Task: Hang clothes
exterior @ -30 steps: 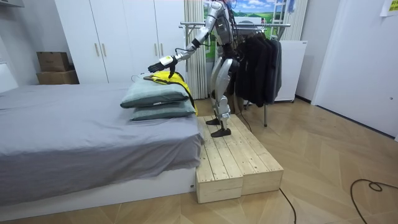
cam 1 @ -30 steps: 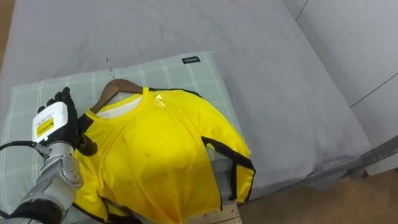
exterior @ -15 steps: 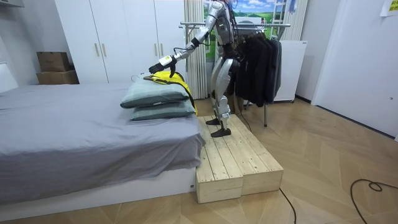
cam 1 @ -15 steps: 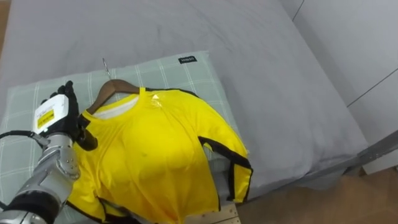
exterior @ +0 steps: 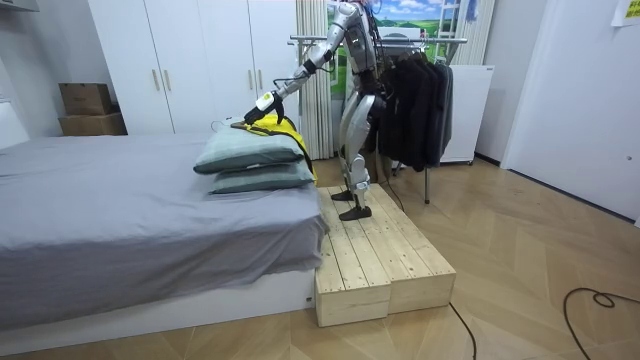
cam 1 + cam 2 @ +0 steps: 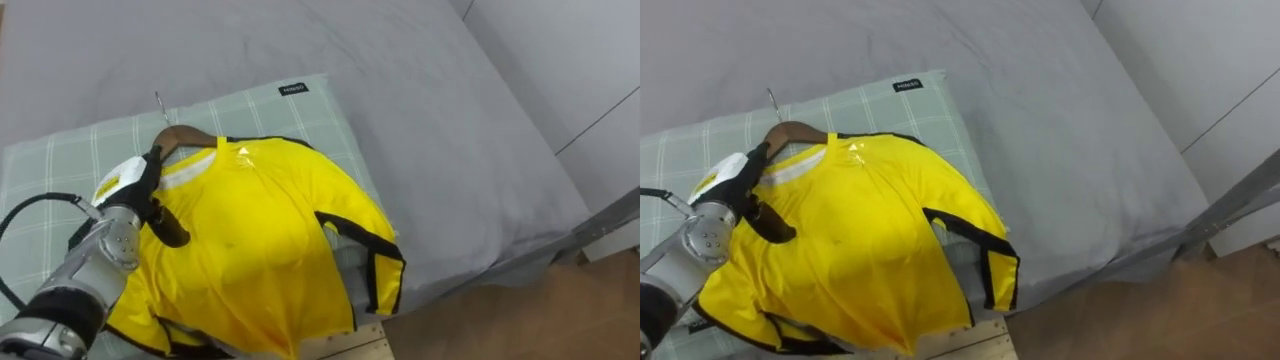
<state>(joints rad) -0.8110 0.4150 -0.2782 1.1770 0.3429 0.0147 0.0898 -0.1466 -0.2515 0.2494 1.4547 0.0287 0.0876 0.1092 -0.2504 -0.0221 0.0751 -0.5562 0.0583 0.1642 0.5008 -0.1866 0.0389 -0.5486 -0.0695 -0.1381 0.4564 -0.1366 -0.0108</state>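
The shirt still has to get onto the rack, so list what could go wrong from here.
1. The left hand is at one end of the hanger; lifted from there, it could tilt and the yellow shirt slide off.
2. The shirt's hem hangs over the pillow edge and might snag.

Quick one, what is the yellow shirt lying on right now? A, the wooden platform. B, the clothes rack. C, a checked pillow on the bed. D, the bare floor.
C: the yellow shirt, already on its wooden hanger, is spread across the checked pillow that sits on the grey bed.
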